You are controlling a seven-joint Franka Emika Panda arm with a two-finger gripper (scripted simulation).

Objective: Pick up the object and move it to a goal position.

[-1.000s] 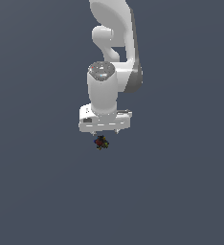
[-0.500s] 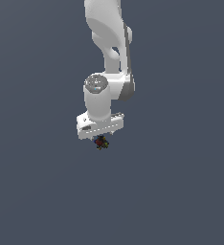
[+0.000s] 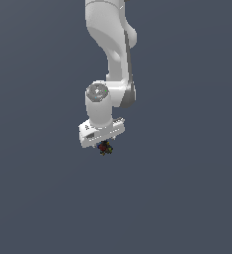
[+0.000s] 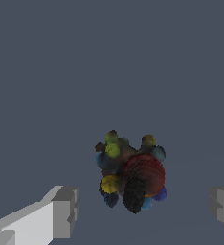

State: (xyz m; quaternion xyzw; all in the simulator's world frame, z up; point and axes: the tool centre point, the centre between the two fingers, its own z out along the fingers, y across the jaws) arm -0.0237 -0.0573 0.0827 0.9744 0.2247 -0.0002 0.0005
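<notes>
The object is a tiny dark clump with red, yellow-green, black and blue patches, right under the white hand in the exterior view. In the wrist view the object lies between the two grey fingertips, with a clear gap on each side. My gripper is open around it and touches nothing. In the wrist view the gripper shows both fingers spread wide. The hand hides all but the tips of the fingers in the exterior view.
A plain, dark grey-blue surface fills both views. The white arm rises above the hand to the top of the exterior view. No other objects or edges show.
The hand has come down over the object and shifted a little toward the exterior view's left. The object has stayed where it was.
</notes>
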